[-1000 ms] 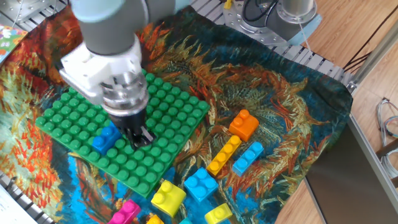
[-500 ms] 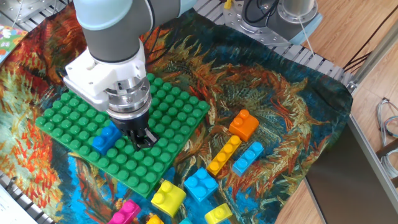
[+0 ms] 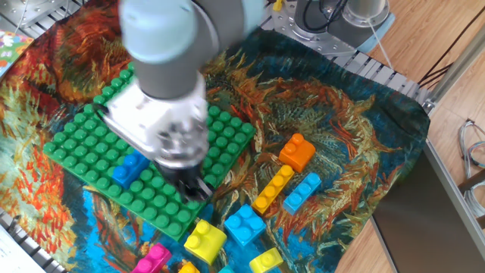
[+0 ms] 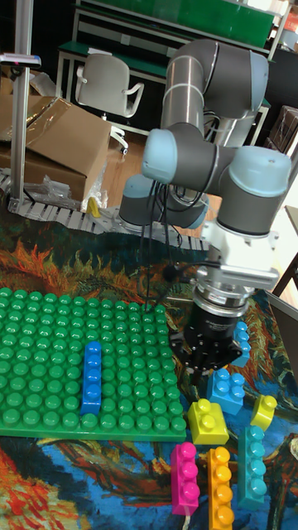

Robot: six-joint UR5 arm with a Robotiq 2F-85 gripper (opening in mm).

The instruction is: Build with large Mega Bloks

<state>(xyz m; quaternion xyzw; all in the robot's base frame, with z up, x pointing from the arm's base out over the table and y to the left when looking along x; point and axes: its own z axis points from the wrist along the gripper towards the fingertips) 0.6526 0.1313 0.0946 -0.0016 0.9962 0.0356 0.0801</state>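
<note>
Claw point(image 3: 195, 187) over green plate point(image 3: 91, 140) edge; yellow brick point(image 3: 204, 240) near.

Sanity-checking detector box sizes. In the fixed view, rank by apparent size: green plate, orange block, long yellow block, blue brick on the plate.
1. green plate, by far largest.
2. long yellow block and blue brick: look alike, not ranked.
3. orange block, close behind those two, so unsure.

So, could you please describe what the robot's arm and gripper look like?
The arm is built of thick silver-grey tubes with light blue caps at the joints. A white block sits at the wrist, then a metallic ring. The gripper is black with two short fingers. A thin black cable runs along the arm.
</note>
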